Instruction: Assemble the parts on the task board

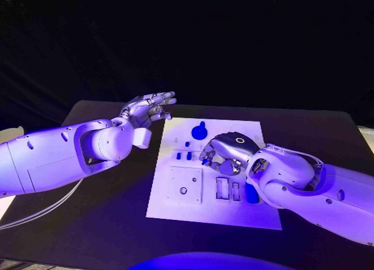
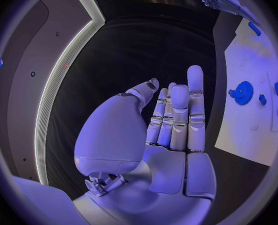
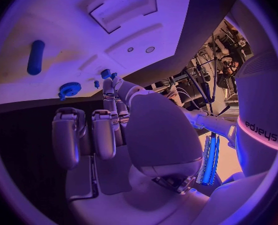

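From my seat I see the left hand raised at about ten o'clock of the task board, just off its far-left corner, holding nothing; in the left wrist view its fingers stand nearly straight and close side by side, with the thumb a little apart. The black table runs under everything, and past its far edge the room is plain darkness to me. On the board, a blue gear-shaped part lies near twelve o'clock, a few small blue parts sit left of centre, and pale recessed slots lie lower down. The right hand hangs over the board's middle, fingers curled downward toward the small pieces; it pinches a blue one between its fingertips. A blue cylinder part at about four o'clock is half covered by the right forearm. In the right wrist view the same cylinder and gear lie apart on the white plate.
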Controlling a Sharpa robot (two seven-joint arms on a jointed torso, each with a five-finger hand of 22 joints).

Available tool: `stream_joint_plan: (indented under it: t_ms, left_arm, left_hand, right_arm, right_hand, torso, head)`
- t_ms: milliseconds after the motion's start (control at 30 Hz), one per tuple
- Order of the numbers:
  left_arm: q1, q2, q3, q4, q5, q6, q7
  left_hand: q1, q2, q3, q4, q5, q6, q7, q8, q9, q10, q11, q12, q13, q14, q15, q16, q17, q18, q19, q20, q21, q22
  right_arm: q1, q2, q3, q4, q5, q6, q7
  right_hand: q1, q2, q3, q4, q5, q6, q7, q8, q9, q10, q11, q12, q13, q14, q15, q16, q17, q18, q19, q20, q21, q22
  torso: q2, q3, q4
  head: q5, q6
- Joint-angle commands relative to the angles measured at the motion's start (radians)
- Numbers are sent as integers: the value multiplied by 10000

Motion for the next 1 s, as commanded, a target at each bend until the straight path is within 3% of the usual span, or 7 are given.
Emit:
stream_joint_plan:
  t_ms: [33, 400, 1000]
  left_arm:
    - [6, 26, 6, 53, 26, 175, 38]
    - [6, 40, 6, 101, 14, 189, 29]
    - [6, 49, 6, 76, 9, 210, 6]
  left_hand:
    - [-5, 61, 3, -71, -24, -39, -1, 41, -10, -62, -9, 65, 13, -76, -2, 37, -9, 100, 18, 38, -62, -15]
    - [-12, 57, -11, -79, -26, -52, 4, 48, -9, -86, -4, 89, 17, -82, 4, 44, -14, 100, 17, 43, -68, -19]
    - [-12, 57, -11, -79, -26, -52, 4, 48, -9, -86, -4, 89, 17, -82, 4, 44, -14, 100, 17, 43, -68, -19]
  right_arm:
    - [-153, 187, -27, -156, -160, 192, 245]
    - [-492, 629, -109, -608, -184, 345, 334]
    - [-609, 758, -135, -577, -208, 508, 414]
  right_hand:
    - [-48, -10, 5, -59, 42, 23, 88, -9, 8, -47, -8, -50, -13, 726, 21, -25, 967, 85, 140, 14, -60, 659]
    - [-51, -18, 14, -79, 44, 18, 103, -18, 10, -56, 5, -52, -21, 725, 31, -28, 960, 88, 135, 21, -67, 648]
    - [-62, -26, 17, -92, 45, 17, 115, -24, 12, -59, 15, -51, -26, 725, 39, -26, 962, 89, 132, 28, -72, 641]
  torso:
    - [-3, 3, 4]
    - [-2, 8, 7]
    - [-4, 12, -2]
  head:
    - [99, -68]
    - [172, -141]
    - [221, -181]
